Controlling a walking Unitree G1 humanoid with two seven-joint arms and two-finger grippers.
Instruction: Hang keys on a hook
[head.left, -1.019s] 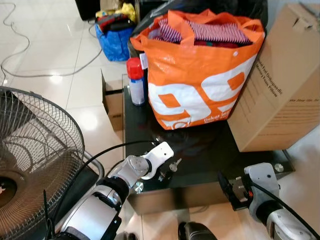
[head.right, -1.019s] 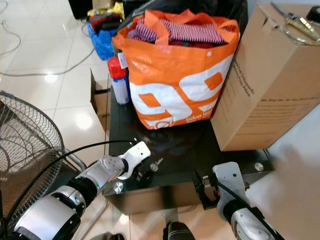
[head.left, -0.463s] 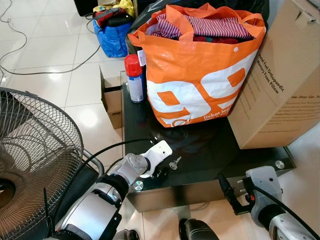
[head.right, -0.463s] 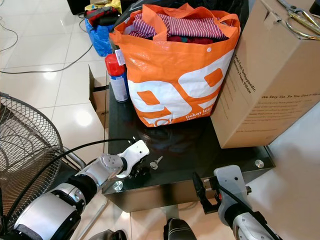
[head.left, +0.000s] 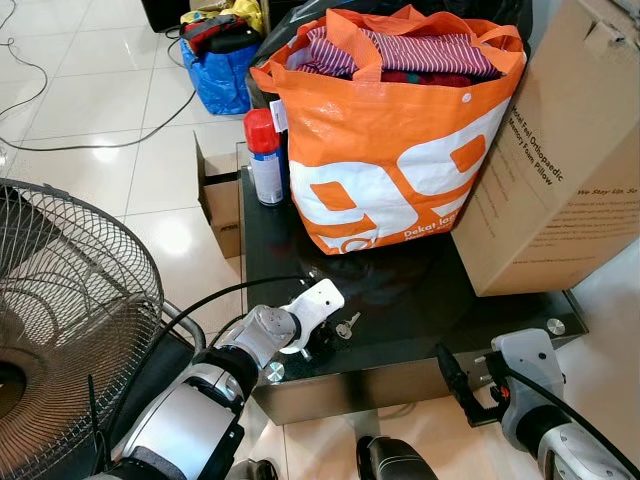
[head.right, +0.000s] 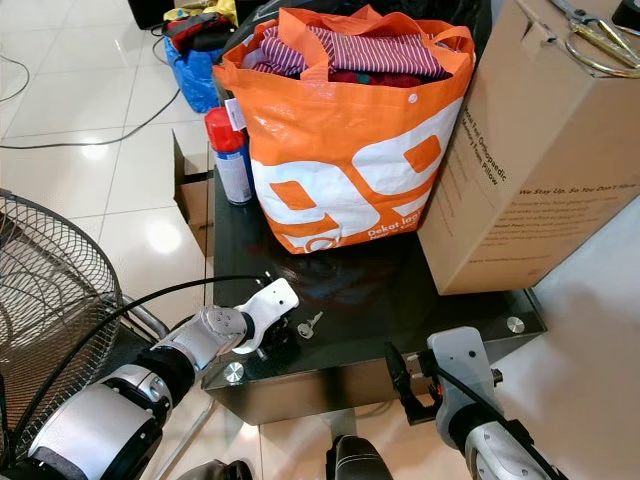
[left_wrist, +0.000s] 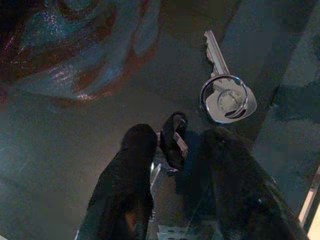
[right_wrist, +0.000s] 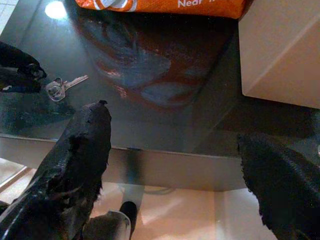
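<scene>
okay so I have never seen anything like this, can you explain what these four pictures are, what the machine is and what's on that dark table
This is a walking humanoid robot with two silver arms, each ending in two long black fingers. The two wide pictures come from cameras in its head, looking down; the two close-ups come from cameras on its wrists.

On the black glass table stand an orange bag stuffed with clothes, a cardboard box and a spray can. Near the front edge lies a silver key on a ring.

The left gripper is down at the table beside the key, fingers open around a small dark fob; nothing is lifted yet. The right gripper waits open at the table's front edge, holding nothing.
</scene>
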